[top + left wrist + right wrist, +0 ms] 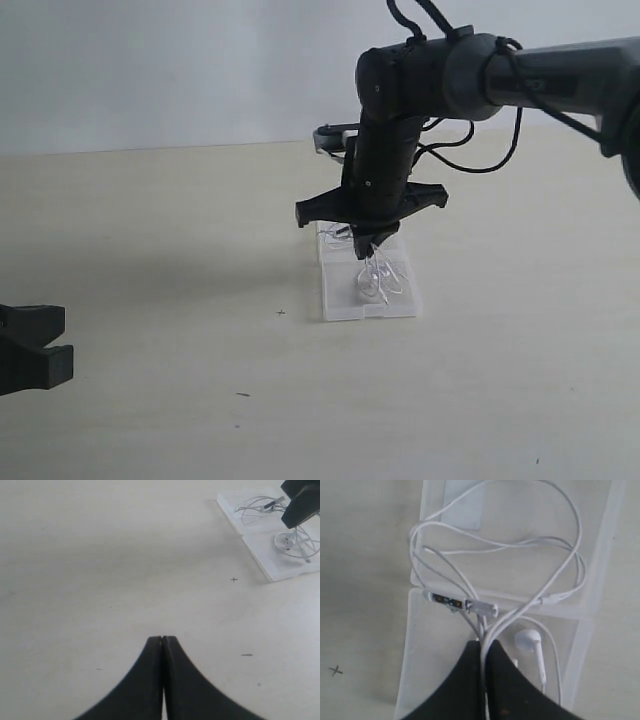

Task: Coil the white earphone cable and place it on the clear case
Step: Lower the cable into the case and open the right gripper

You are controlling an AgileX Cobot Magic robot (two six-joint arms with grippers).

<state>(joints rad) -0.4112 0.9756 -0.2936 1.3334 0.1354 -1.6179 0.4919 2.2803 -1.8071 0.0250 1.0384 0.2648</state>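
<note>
Right gripper (482,647) pinched shut on strands of thin white earphone cable (460,603). Loops lie ahead of it, along long axis of flat clear 2-half plastic case (515,515). Left gripper (162,640) closed, empty.

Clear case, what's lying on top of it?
The white earphone cable lies looped across both halves of the clear case, one earbud and the inline piece showing. The right claw covers the rest.

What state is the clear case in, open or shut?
Open: the clear case lies flat in two halves, the white earphone cable across both.
</note>
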